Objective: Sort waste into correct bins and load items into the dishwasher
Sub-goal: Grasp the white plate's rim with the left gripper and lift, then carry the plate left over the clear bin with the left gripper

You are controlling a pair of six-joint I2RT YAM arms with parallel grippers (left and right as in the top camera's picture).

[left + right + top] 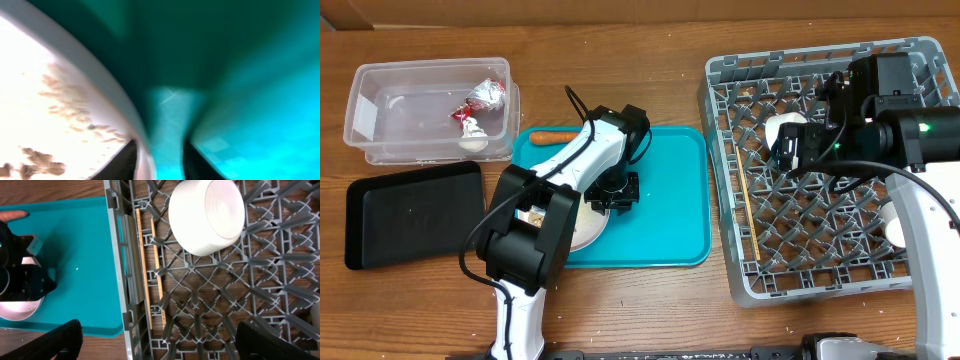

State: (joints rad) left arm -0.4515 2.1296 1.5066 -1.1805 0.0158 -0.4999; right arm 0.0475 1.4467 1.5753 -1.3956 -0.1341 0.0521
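On the teal tray (670,200), from overhead, the left gripper (617,192) meets the white plate (590,225) at its right rim. Left wrist: jaws apart, straddling this rim; better to close firmly and lift level, so the food scraps (60,105) do not slide. Right wrist: the right gripper (165,342) hangs wide open, empty, over the dish rack (280,280).

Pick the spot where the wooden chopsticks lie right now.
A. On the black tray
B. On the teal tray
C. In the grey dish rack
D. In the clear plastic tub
C. The right wrist view shows the chopsticks lying side by side on the grid base of the grey dish rack, just inside its wall.
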